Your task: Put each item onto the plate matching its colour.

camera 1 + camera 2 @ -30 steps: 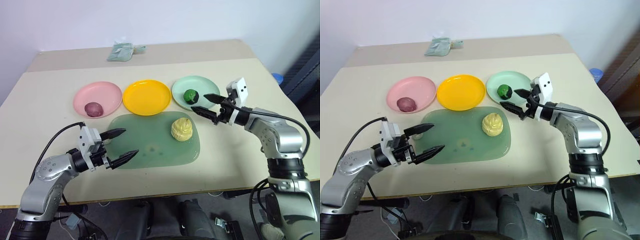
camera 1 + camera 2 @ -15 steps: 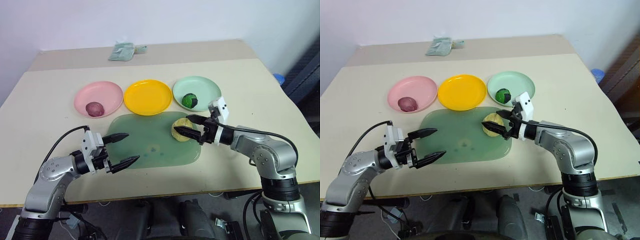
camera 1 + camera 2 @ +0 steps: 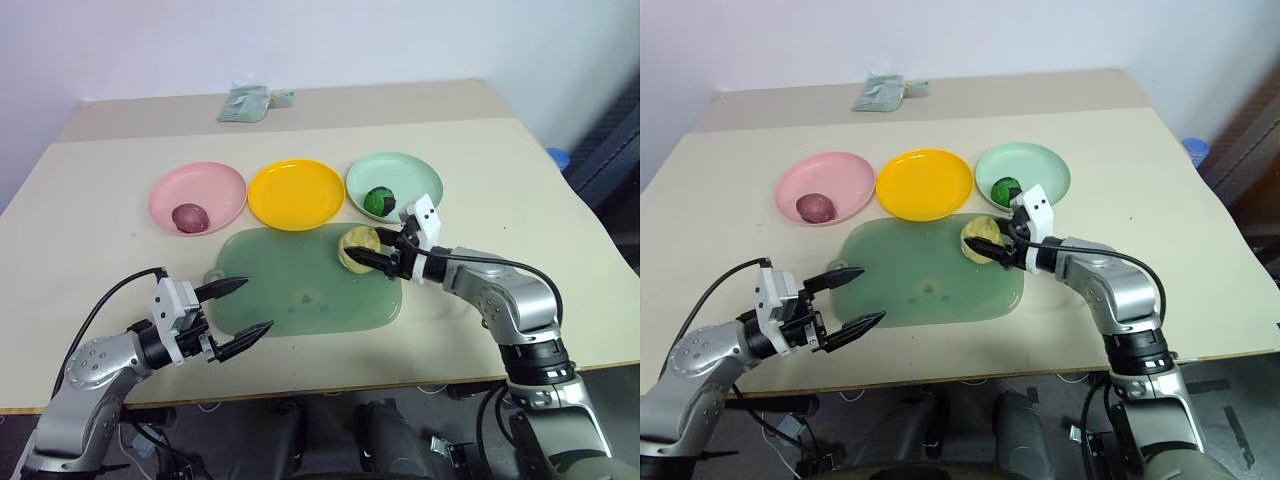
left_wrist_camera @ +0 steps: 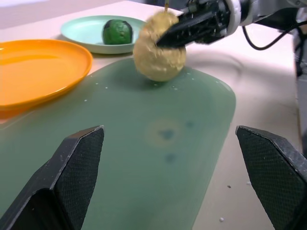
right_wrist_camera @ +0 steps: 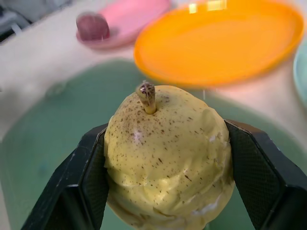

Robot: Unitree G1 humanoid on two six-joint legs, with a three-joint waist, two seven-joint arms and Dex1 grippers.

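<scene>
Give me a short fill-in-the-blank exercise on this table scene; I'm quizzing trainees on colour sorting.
1. The maroon item lies on the ____ plate.
2. The green-and-black item lies on the ____ plate.
3. The right gripper has its fingers on either side of the pale ____ item, which sits on the green mat.
4. The plate with nothing on it is the ____ one.

Missing words: pink; mint green; yellow; yellow

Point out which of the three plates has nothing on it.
The yellow plate, the middle one. The pink plate holds the maroon item, and the mint green plate holds the dark green item.
</scene>
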